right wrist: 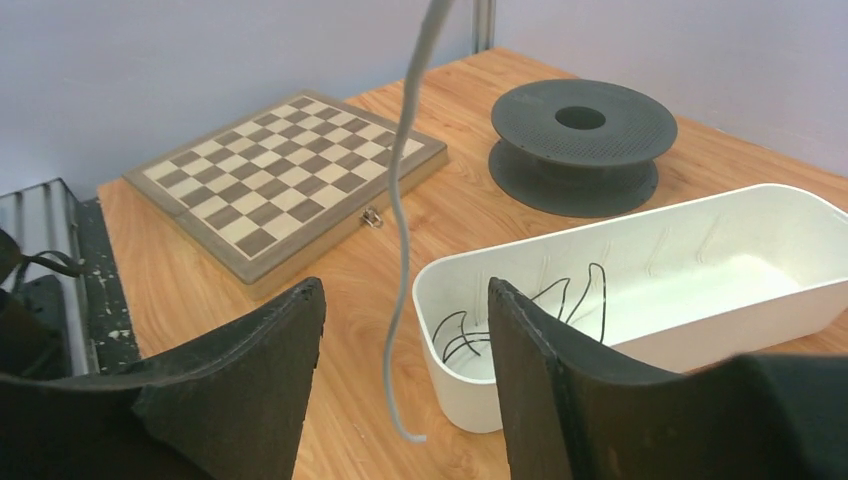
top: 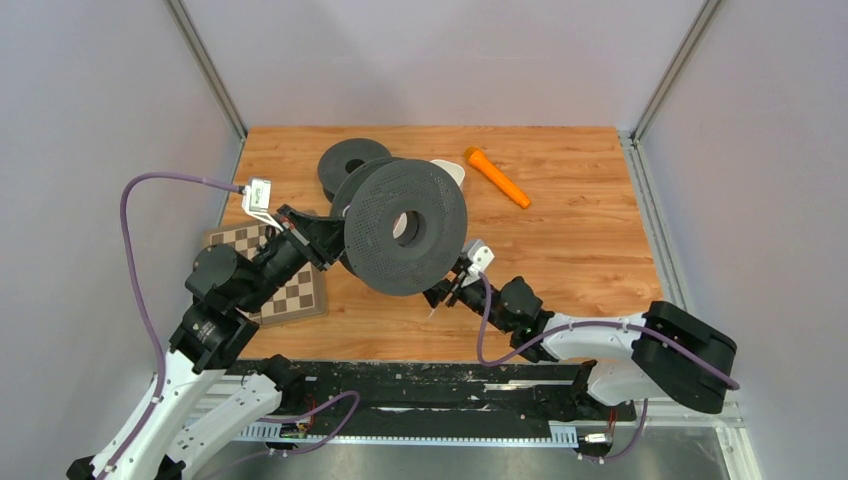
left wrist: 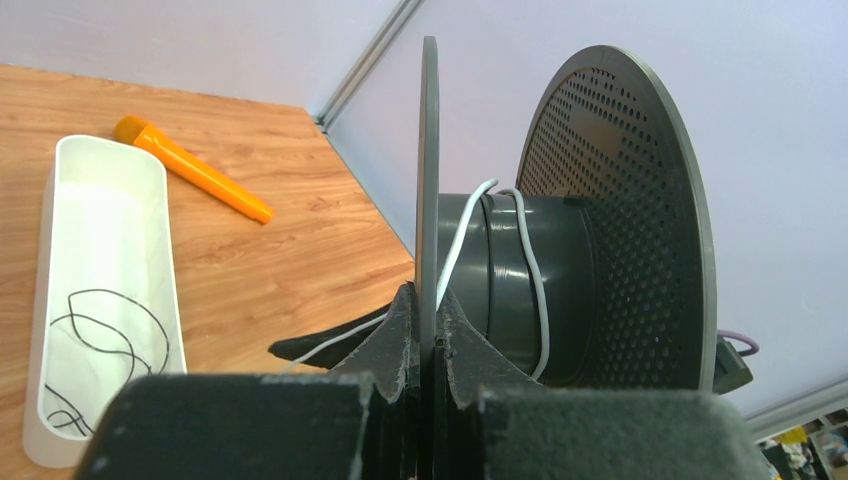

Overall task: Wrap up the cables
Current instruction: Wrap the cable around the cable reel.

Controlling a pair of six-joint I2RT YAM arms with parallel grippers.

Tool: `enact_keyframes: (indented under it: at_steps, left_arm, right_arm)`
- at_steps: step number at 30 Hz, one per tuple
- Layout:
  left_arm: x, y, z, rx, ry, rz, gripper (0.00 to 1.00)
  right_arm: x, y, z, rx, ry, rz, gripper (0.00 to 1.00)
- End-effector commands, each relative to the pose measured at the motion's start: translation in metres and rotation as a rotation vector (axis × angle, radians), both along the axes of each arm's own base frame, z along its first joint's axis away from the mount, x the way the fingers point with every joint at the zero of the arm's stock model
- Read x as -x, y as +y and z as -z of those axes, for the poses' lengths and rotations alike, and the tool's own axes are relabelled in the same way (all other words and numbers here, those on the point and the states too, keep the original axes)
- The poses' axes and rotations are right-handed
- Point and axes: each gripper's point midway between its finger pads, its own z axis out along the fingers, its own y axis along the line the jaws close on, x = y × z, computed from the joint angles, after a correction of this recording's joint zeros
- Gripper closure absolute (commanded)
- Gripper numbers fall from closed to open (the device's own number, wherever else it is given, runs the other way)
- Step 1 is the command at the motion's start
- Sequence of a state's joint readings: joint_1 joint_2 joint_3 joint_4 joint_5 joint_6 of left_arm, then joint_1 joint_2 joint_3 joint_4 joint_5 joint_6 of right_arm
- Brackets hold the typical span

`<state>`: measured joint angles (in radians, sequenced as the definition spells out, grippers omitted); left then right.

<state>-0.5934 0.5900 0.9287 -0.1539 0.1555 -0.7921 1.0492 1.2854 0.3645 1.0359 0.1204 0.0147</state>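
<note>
**Wooden table: spool held aloft, whitish cable hanging loose**

Boundaries. The wooden table (top: 580,250) is closed in by grey walls (top: 760,150) on its left, far and right sides. Bare wood shows across the right half and along the near right, around the right arm. The left half is crowded.

Obstructions. A chessboard (top: 295,290) lies near left, partly under the left arm. A second spool (top: 340,165) lies flat at far left. Just right of it sits a white tray (top: 452,172), mostly hidden behind the held spool (top: 440,215) in the top view. An orange tool (top: 497,177) lies on the wood to the tray's right, apart from it. The held spool stands on edge above the middle of the table, between the two arms.

Task items. The dark cable (left wrist: 105,325) lies in loose loops inside the white tray. The whitish cable (left wrist: 535,280) runs around the held spool's hub in a couple of turns, and its free end dangles below.

Grippers. The left gripper (left wrist: 428,335) is clenched on the near flange of the held spool, one finger on each face. The right gripper (right wrist: 405,300) is spread wide and grasps nothing. The whitish cable hangs between its fingers and seems to touch neither, though so thin a line is hard to confirm.
</note>
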Motion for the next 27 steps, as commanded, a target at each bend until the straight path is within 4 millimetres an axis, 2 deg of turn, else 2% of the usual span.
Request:
enact_keyframes:
  at_steps: [1,4,8,9,11,14,17,21,24,27]
  left_arm:
    - [0.014,0.010,-0.051,0.125,-0.100,0.002,1.00]
    - [0.014,0.010,-0.051,0.130,-0.096,0.003,1.00]
    - [0.008,0.013,-0.049,0.134,-0.087,-0.028,1.00]
    - [0.006,0.014,-0.049,0.138,-0.088,-0.040,1.00]
    - [0.001,0.014,-0.048,0.131,-0.110,-0.057,1.00]
    - [-0.019,0.017,-0.042,0.087,-0.136,-0.141,1.00]
    - [-0.038,0.018,-0.031,0.043,-0.144,-0.204,1.00]
    - [-0.055,0.019,-0.022,0.018,-0.123,-0.265,1.00]
    - [-0.053,0.015,-0.024,0.033,-0.123,-0.237,1.00]
    - [-0.045,0.013,-0.028,0.067,-0.112,-0.205,1.00]
  right_arm:
    - [-0.013,0.014,-0.014,-0.005,-0.048,0.003,0.41]
    - [-0.011,0.026,-0.010,-0.002,-0.040,-0.038,0.51]
    - [-0.002,0.034,-0.011,-0.075,0.021,-0.099,0.94]
    - [0.004,0.036,-0.014,-0.115,0.056,-0.131,1.00]
    - [0.020,0.045,-0.020,-0.192,0.129,-0.220,1.00]
    - [0.042,0.058,-0.032,-0.308,0.239,-0.305,1.00]
    - [0.052,0.070,-0.038,-0.385,0.367,-0.333,1.00]
    - [0.037,0.071,-0.023,-0.431,0.521,-0.236,1.00]
    - [0.034,0.072,-0.016,-0.392,0.489,-0.216,0.97]
    - [0.031,0.068,-0.012,-0.346,0.430,-0.196,0.88]
